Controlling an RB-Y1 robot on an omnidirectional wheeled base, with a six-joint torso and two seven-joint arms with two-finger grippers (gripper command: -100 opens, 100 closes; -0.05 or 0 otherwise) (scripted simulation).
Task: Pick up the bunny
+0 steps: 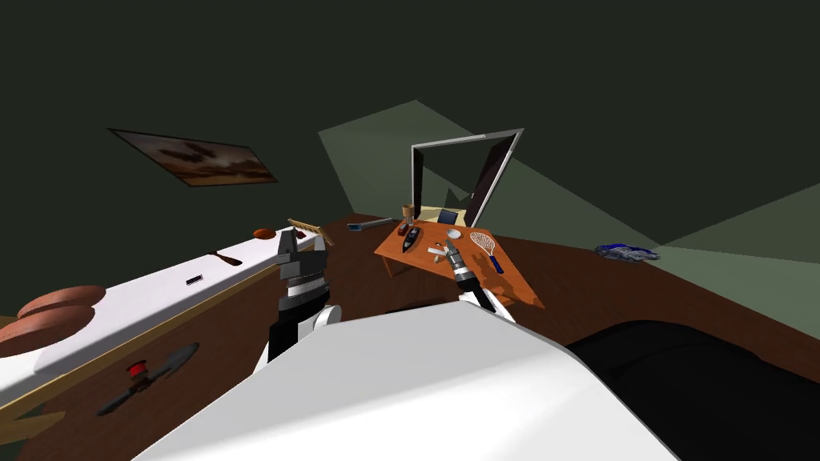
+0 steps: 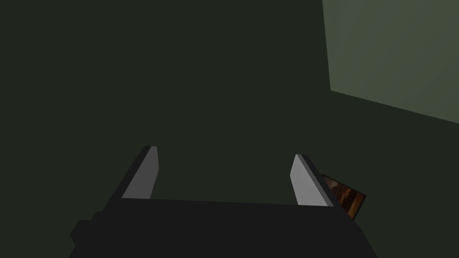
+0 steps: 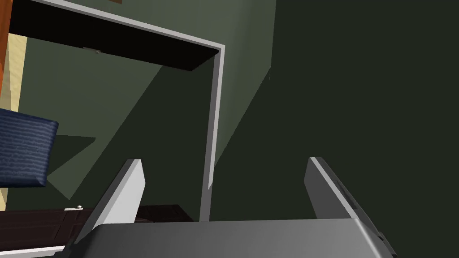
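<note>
Head view puts a small white thing (image 1: 436, 253), maybe the bunny, on the orange table (image 1: 512, 284) just beside your right gripper (image 1: 451, 248); left wrist view, left gripper (image 2: 226, 151) spread; right wrist view, fingers (image 3: 127, 192) spread toward a door frame (image 3: 215, 112), so tilt down first.

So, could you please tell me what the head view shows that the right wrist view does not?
Head view, not the wrist's: the orange table with a racket and small white things, a long white-topped surface and a wall picture. Right wrist view, not the head's: the right gripper up close, open with nothing between its fingers. Both: the grey door frame and a blue block beyond the table.
</note>
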